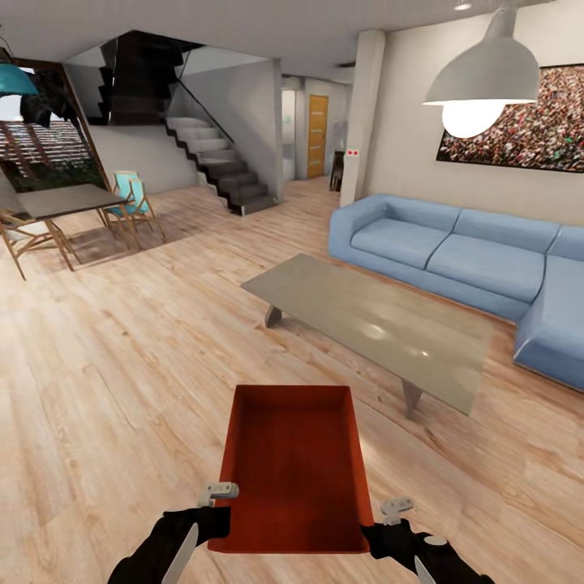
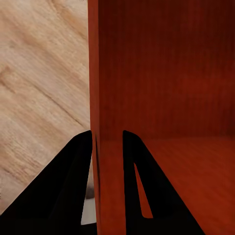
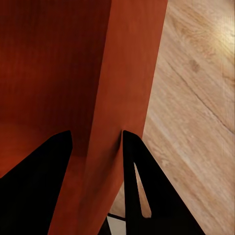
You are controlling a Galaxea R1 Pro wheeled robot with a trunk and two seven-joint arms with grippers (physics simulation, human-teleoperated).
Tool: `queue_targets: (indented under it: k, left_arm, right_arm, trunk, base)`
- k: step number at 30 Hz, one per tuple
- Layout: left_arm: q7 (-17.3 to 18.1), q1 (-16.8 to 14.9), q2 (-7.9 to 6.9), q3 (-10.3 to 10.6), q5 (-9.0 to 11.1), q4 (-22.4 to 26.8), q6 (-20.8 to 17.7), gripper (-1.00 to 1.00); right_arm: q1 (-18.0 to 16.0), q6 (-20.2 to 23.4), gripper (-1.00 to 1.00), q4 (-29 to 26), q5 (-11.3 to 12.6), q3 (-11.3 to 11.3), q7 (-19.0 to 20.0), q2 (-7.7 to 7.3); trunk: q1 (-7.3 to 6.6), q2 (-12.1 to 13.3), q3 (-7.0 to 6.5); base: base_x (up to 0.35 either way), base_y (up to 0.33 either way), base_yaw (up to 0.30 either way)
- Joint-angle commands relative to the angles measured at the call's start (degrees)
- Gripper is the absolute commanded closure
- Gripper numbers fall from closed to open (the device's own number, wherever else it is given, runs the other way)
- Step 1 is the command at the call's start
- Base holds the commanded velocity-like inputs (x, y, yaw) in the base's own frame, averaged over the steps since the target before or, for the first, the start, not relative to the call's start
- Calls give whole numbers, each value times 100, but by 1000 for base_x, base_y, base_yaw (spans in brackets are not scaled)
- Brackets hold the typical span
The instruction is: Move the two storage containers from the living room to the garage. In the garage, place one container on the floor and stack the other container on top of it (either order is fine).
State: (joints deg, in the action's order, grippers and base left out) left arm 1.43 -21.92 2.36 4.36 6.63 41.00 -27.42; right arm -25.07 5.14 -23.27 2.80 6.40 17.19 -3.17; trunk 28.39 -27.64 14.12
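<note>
An orange-red storage container hangs nearest the camera, carried in front of the robot above the living room's wood plank floor. The left pincer is clamped over its left wall, the right pincer over its right wall, each with one finger inside. Beyond stand the grey coffee table and blue sofa. Carrying well likely means level arms, even squeeze, slow turns.

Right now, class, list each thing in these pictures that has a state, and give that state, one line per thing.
storage container: empty, lidless, held by both grippers
left gripper: shut on the container's wall
right gripper: shut on the opposite wall
pendant lamp: lit
orange door: closed
</note>
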Motion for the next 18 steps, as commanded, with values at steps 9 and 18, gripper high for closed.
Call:
queue_targets:
  k: [9, 18]
  left_arm:
    - [-31, -5, 10, -49, -92, 5, -36, 100]
    - [-37, -5, 12, -49, -96, 5, -36, 100]
  right_arm:
    - [2, 40, 100, -29, 98, 45, 21, 133]
    - [2, 40, 100, -29, 98, 45, 21, 133]
  trunk:
    - [3, -9, -62]
    - [-129, 232, -241]
  base:
    - [0, 0, 166]
    - [0, 0, 167]
